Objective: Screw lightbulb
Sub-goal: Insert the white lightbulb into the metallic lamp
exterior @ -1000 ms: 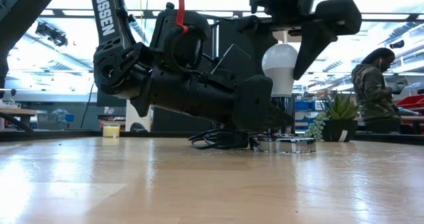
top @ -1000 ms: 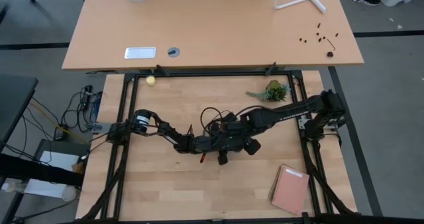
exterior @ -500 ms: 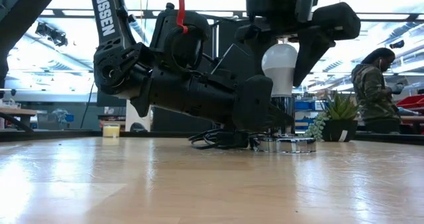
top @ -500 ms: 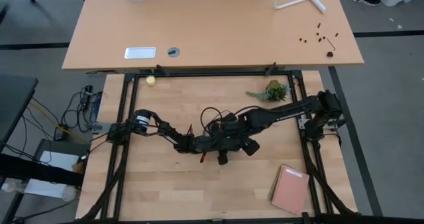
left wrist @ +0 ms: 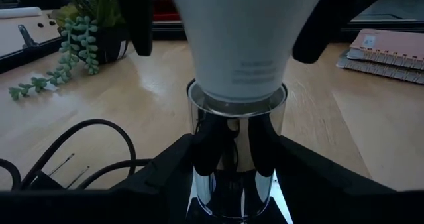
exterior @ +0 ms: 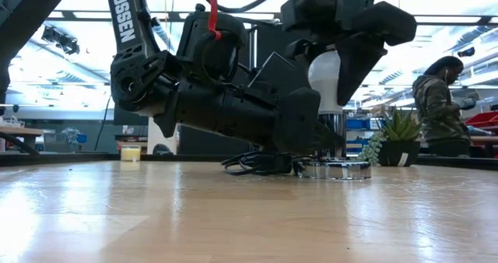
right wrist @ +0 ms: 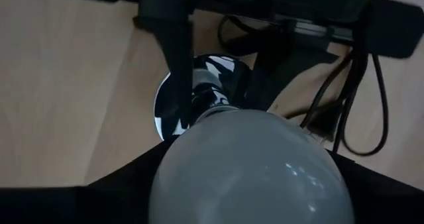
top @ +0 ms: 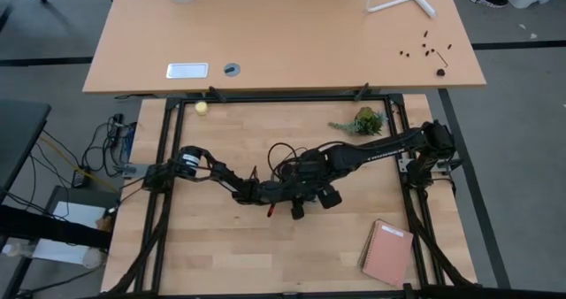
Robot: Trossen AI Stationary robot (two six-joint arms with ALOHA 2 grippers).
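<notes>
We see the lightbulb as smooth white plastic or glass with a soft satin sheen; from above, its dome carries small bright highlights. The socket under it looks like polished chrome metal, mirror-glossy, and its round base disc shines the same way. The table is light wood with visible grain, smooth and slightly reflective. Both arms look like matt black plastic or painted metal; the left gripper has dull dark fingers, as has the right gripper. The black cord seems rubbery and semi-gloss. The notebook at the near right has a matt pinkish paper cover.
</notes>
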